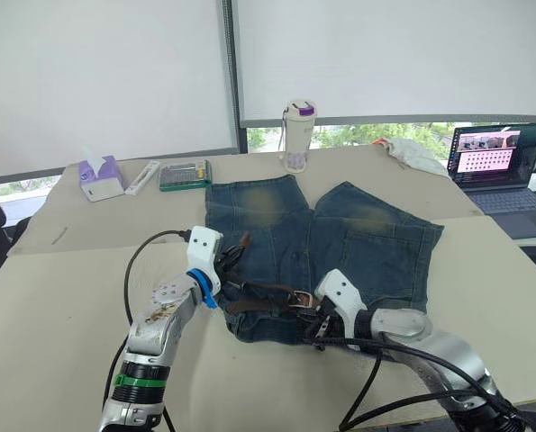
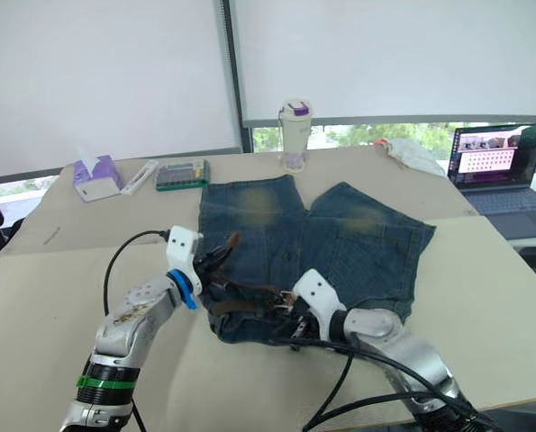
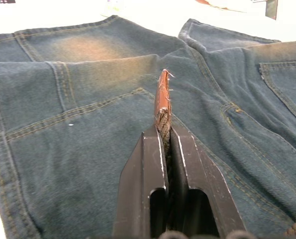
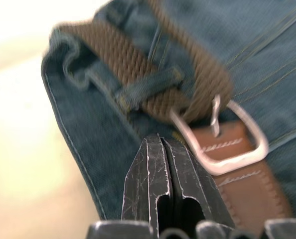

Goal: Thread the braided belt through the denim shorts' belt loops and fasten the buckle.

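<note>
On the worktop, shorts carry the belt along the waistband; left gripper jaws clamp its tip, right gripper jaws closed empty beside the buckle; tip already through frame, pull it tight and set prong.

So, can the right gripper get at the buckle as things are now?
Probably yes. The right gripper is shut, empty, just beside the buckle, with only denim between them. The buckle lies uncovered on the shorts. It would have to open first. The left gripper holds the belt tip elsewhere.
</note>
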Robot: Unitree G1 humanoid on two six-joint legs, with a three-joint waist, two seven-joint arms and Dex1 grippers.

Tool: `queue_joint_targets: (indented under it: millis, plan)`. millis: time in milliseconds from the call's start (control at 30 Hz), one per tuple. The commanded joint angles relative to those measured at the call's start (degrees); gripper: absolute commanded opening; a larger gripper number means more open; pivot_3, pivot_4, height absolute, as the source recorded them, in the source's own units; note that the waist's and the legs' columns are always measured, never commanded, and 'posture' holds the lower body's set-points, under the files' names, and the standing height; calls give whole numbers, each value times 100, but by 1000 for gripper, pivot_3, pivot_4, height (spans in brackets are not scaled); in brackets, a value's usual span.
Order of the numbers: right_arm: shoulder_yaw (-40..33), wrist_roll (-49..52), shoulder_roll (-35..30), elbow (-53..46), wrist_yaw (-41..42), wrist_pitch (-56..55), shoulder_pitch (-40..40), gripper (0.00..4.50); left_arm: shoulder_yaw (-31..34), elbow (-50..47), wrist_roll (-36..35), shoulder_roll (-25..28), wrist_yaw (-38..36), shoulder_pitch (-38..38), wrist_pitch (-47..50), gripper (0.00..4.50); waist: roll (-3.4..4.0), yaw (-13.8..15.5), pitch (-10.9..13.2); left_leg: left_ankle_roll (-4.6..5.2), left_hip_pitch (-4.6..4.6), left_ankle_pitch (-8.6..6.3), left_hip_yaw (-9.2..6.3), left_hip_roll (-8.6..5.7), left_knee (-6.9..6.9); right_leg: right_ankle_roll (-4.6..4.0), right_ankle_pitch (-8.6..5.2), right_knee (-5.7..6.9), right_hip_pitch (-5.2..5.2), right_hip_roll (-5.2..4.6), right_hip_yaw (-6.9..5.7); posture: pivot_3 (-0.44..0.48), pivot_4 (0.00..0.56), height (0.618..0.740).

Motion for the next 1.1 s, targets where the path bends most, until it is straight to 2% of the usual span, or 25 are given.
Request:
queue_joint_targets:
  millis: [33, 67, 233, 300, 567, 1100]
  plan:
    - [-31, -219, 10, 157, 4, -316, -84, 37, 100, -214, -54, 43, 33, -32, -26, 0, 1, 0, 0, 0, 0, 0, 0, 0, 0, 0, 0, 0, -1, 0, 0, 0, 150, 740]
    - [-53, -226, 35, 165, 14, -358, -97, 37, 106, -220, -55, 46, 33, -21, -23, 0, 0, -1, 0, 0, 0, 0, 0, 0, 0, 0, 0, 0, -1, 0, 1, 0, 150, 740]
    - [-884, 1350, 383, -567, 630, 20, -44, 37, 117, -207, -43, 48, 36, -4, -43, 0, 1, -3, 1, 0, -2, 0, -1, 2, 0, 0, 0, -1, -2, 2, 2, 0, 150, 740]
    - [-1058, 1431, 511, -538, 482, 7, -88, 37, 114, -187, -38, 37, 45, -8, -55, 0, 0, -1, 1, 2, -1, -1, -5, 3, -1, 0, 0, -3, 2, 3, 0, 0, 150, 740]
    - [-1182, 1019, 554, -129, 0, -198, -188, 37, 109, -154, -22, 41, 42, 8, -101, 0, 1, -2, 1, 2, 0, -1, -4, 1, -1, 0, 0, 1, -3, 2, 1, 0, 150, 740]
    - [-246, -203, 240, 693, 98, -449, -252, 37, 118, -108, -1, 70, 29, -33, -154, 0, 2, -9, 0, 0, 1, 0, -2, 3, -2, -1, 0, -1, -1, 3, 1, 0, 150, 740]
